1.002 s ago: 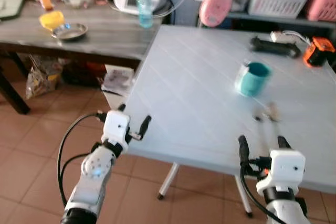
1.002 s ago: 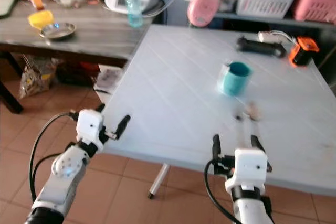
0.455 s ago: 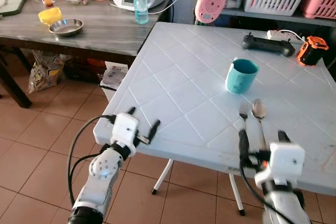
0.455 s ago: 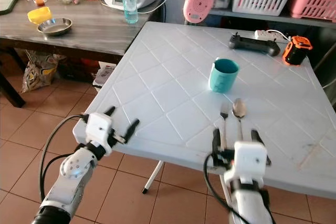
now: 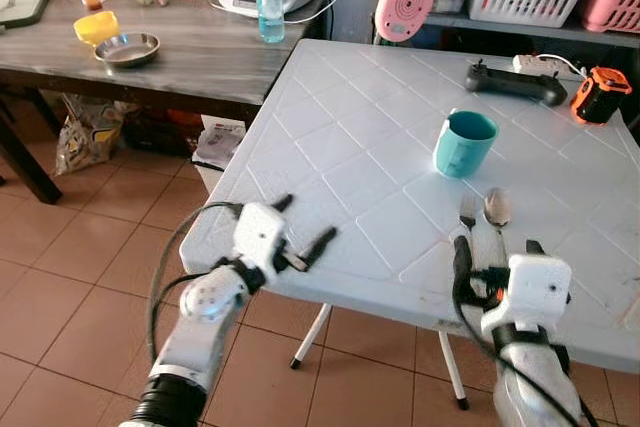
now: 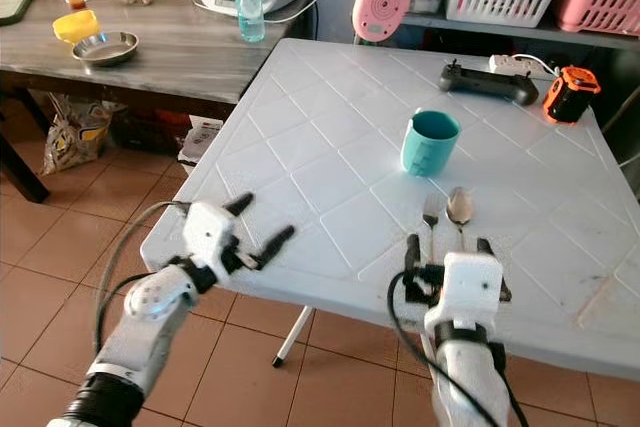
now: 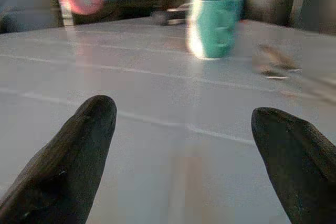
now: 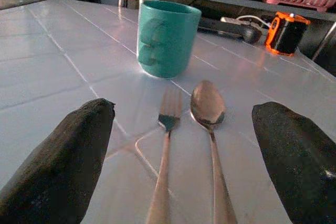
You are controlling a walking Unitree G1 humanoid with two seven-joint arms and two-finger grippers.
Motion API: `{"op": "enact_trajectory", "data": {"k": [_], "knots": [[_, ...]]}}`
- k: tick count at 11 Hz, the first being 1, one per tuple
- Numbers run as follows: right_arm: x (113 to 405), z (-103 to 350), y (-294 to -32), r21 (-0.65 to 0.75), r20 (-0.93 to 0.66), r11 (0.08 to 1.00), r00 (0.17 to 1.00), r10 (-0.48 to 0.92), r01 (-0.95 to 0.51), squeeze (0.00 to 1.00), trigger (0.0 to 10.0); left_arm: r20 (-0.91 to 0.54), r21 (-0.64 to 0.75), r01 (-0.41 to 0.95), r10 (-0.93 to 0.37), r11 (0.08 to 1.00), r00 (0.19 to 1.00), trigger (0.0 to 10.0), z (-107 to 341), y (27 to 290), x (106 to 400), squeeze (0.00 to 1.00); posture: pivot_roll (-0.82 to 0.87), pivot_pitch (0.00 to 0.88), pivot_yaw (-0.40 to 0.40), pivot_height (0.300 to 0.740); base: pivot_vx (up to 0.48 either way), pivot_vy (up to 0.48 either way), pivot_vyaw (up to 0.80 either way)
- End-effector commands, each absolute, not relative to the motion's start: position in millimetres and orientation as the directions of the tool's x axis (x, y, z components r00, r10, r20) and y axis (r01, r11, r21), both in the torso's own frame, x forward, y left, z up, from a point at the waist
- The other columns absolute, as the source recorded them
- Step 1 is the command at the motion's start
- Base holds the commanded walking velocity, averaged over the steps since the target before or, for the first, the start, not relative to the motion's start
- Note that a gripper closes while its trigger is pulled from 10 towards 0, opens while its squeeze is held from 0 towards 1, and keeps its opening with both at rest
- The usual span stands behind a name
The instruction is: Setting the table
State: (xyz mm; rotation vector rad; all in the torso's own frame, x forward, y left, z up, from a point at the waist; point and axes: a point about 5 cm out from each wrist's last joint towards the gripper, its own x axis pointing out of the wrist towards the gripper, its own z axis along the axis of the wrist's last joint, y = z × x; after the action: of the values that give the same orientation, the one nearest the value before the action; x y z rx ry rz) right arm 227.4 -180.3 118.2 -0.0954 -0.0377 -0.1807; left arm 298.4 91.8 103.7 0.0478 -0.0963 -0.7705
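Your right gripper [image 6: 446, 259] gapes empty astride the fork [image 8: 167, 145] and spoon [image 8: 208, 114]; your left gripper [image 5: 305, 230] hovers open over the surface [image 5: 340, 147].

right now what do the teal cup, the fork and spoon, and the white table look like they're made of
Teal cup: probably glazed ceramic or glossy plastic; smooth, with soft highlights. Which one is hard to tell.
Fork and spoon: metal, likely stainless steel; silvery, and the spoon bowl mirrors the light.
White table: looks like moulded plastic; a satin sheen with a diamond groove pattern pressed into the top.
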Motion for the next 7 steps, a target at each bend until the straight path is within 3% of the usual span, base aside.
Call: {"op": "enact_trajectory", "data": {"k": [1, 2, 7], "knots": [[230, 115, -182, -0.087, 0.025, 0.977, 0.981, -0.193, 0.195, 0.00, 10.0, 0.067, 0.093, 0.734, -0.740, 0.672, 0.669, 10.0, 106, 86, 294, 0.00, -0.05, 0.074, 0.007, 0.740, 0.000, 0.000, 0.00], [237, 115, -184, -0.098, 0.020, 0.973, 0.978, -0.209, 0.210, 0.00, 10.0, 0.059, 0.084, 0.783, -0.788, 0.616, 0.613, 10.0, 108, 78, 292, 0.00, -0.04, 0.077, 0.006, 0.740, 0.000, 0.000, 0.00], [277, 110, -187, -0.025, -0.045, 0.970, 0.969, -0.242, 0.241, 0.00, 10.0, 0.047, 0.075, 0.846, -0.849, 0.528, 0.526, 10.0, 118, 72, 294, 0.00, -0.04, 0.093, 0.004, 0.740, 0.000, 0.000, 0.00]]}}
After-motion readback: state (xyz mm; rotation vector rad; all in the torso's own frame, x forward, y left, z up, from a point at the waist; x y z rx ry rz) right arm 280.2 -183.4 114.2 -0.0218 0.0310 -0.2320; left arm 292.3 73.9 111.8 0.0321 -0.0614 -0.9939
